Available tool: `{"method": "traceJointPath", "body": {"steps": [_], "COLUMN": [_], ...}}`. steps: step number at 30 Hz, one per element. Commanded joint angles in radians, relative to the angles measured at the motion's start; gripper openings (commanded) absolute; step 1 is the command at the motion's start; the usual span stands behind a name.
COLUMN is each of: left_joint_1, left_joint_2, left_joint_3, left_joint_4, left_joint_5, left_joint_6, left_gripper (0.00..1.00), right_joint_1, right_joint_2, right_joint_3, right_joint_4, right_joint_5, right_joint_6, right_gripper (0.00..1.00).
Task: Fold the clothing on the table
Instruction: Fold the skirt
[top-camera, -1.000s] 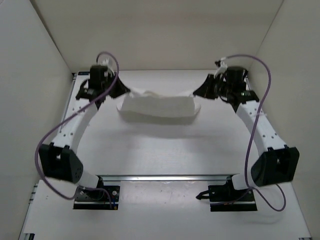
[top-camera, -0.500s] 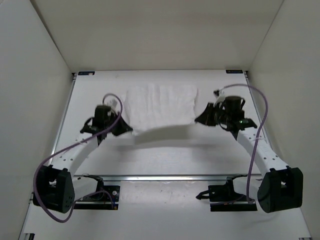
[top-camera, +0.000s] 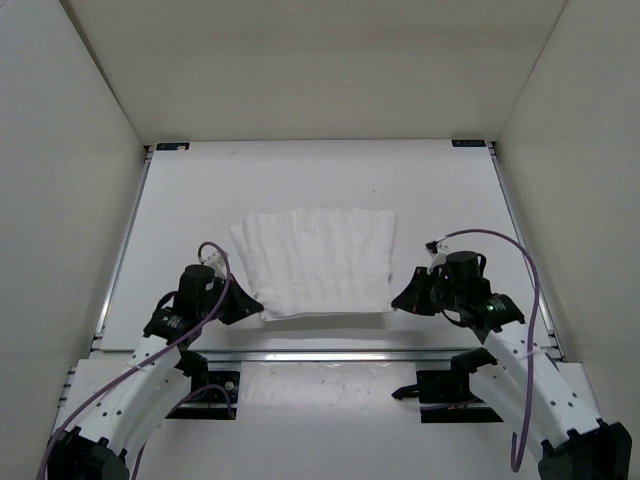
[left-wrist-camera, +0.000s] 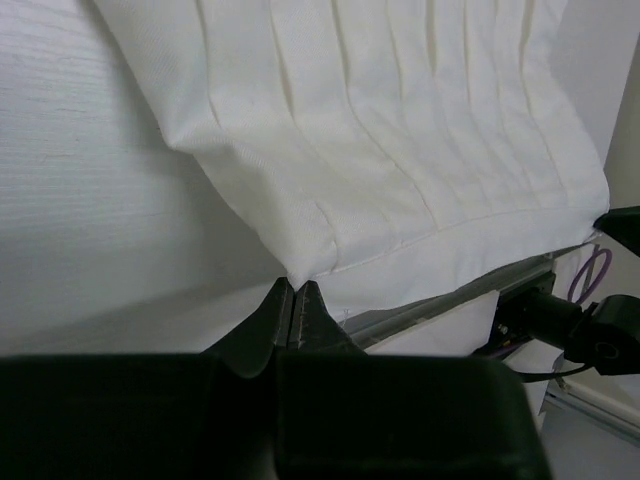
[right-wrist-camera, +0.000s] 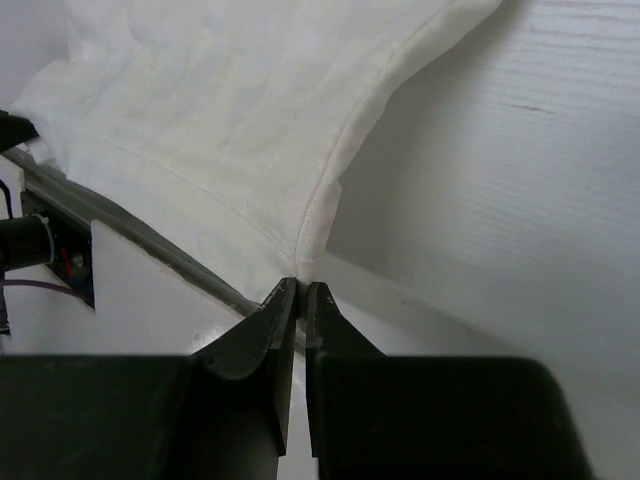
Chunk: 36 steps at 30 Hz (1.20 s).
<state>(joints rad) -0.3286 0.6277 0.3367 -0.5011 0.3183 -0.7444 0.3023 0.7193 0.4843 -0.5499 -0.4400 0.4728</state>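
The white pleated clothing (top-camera: 318, 262) lies spread on the surface (top-camera: 200, 190), toward 6 o'clock from its middle, with its creases running from 12 to 6 and its hem close to the front rail (top-camera: 330, 354). The left jaws are pinched closed on the clothing's corner at 7 o'clock, the right jaws on the corner at 5 o'clock, and the hem between them hangs slightly raised, with shadow beneath
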Motion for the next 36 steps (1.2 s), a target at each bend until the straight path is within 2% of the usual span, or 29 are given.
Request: {"method": "traceJointPath", "body": {"steps": [1, 6, 9, 12, 16, 20, 23, 25, 28, 29, 30, 31, 32, 33, 34, 35, 36], "left_joint_1": [-0.018, -0.079, -0.083, -0.035, 0.011, 0.087, 0.148, 0.168, 0.204, 0.203, 0.224, 0.243, 0.255, 0.27, 0.279, 0.284, 0.281], "left_joint_2": [-0.02, -0.08, -0.16, -0.131, -0.031, 0.189, 0.398, 0.53, 0.826, 0.88, 0.968, 1.045, 1.076, 1.13, 1.168, 1.197, 1.199], "left_joint_3": [0.051, 0.045, 0.074, 0.12, 0.199, 0.318, 0.384, 0.464, 0.603, 0.657, 0.677, 0.73, 0.766, 0.783, 0.824, 0.864, 0.88], "left_joint_4": [-0.108, -0.142, -0.169, -0.13, -0.045, 0.085, 0.214, 0.288, 0.349, 0.373, 0.41, 0.429, 0.488, 0.492, 0.537, 0.524, 0.501], "left_joint_5": [-0.039, -0.018, -0.012, 0.031, 0.039, 0.041, 0.068, 0.065, 0.048, 0.059, 0.076, 0.115, 0.136, 0.178, 0.218, 0.232, 0.234], "left_joint_6": [0.007, -0.051, -0.096, -0.119, -0.128, -0.098, -0.093, -0.093, -0.088, -0.087, -0.096, -0.125, -0.131, -0.154, -0.171, -0.171, -0.153], "left_gripper": [0.0, 0.0, 0.0, 0.0, 0.0, 0.0, 0.0, 0.0, 0.0, 0.02, 0.21, 0.32, 0.49, 0.58, 0.63, 0.66, 0.68], "right_joint_1": [0.021, 0.003, -0.046, -0.103, -0.164, -0.181, -0.212, -0.229, -0.238, -0.236, -0.236, -0.23, -0.25, -0.256, -0.264, -0.275, -0.275], "right_joint_2": [-0.119, -0.291, -0.33, -0.295, -0.163, 0.042, 0.249, 0.4, 0.659, 0.769, 0.858, 0.896, 0.952, 0.979, 0.985, 0.983, 0.974], "right_joint_3": [0.008, 0.045, 0.071, 0.103, 0.193, 0.27, 0.338, 0.407, 0.603, 0.694, 0.799, 0.841, 0.899, 0.936, 0.948, 0.947, 0.933], "right_joint_4": [-0.106, -0.286, -0.384, -0.418, -0.368, -0.213, 0.011, 0.094, 0.182, 0.191, 0.189, 0.189, 0.192, 0.196, 0.2, 0.197, 0.2], "right_joint_5": [0.052, 0.017, -0.032, -0.112, -0.112, -0.1, -0.108, -0.103, -0.08, -0.075, -0.056, -0.019, -0.016, -0.008, 0.009, 0.014, 0.026], "right_joint_6": [0.069, 0.076, 0.043, -0.019, -0.083, -0.088, -0.066, -0.057, -0.051, -0.06, -0.071, -0.074, -0.079, -0.068, -0.068, -0.068, -0.074], "right_gripper": [0.0, 0.0, 0.0, 0.0, 0.0, 0.0, 0.0, 0.01, 0.0, 0.09, 0.17, 0.36, 0.51, 0.56, 0.69, 0.77, 0.79]}}
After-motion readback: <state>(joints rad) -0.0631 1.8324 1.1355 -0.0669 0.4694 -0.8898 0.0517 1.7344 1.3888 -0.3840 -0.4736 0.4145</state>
